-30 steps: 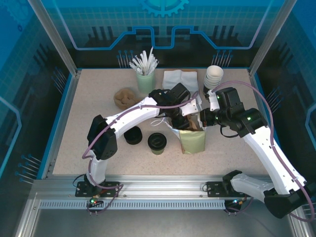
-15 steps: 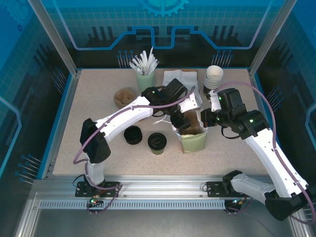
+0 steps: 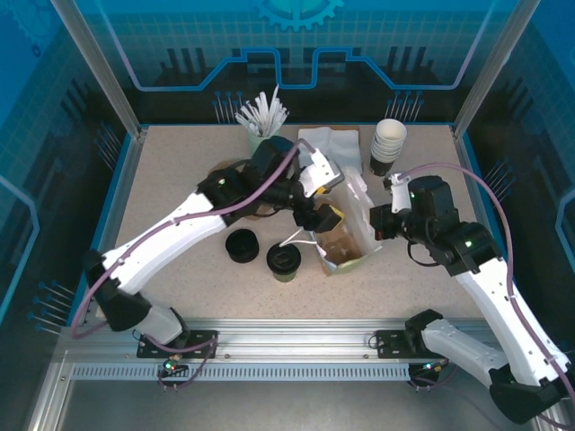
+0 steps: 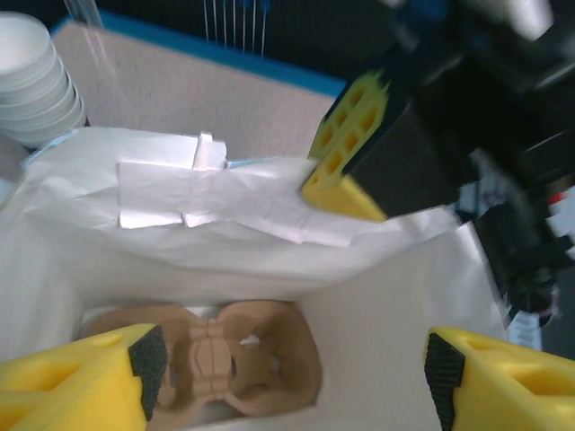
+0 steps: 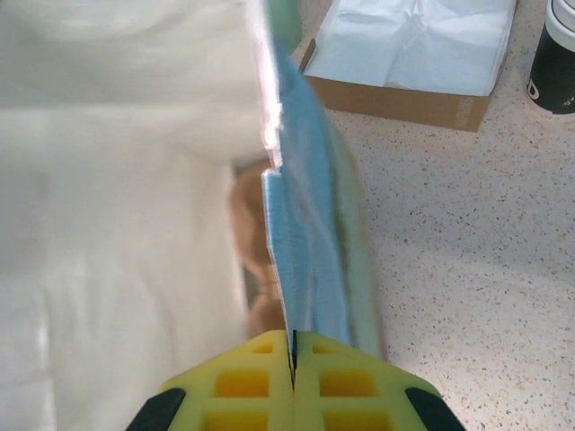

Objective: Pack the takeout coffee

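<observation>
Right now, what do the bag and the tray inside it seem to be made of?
The bag looks like thin matte white paper: it shows creases and folds. The tray inside looks like brown moulded pulp fibre, dull and rounded, though it is blurred.

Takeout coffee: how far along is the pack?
Done: a brown cup carrier lies at the bottom of the white bag. In hand: the right gripper pinches the bag's rim; the left gripper hangs open and empty over the bag's mouth. Left: the takeout coffee stands on the table beside the bag, not yet picked up or bagged.
</observation>
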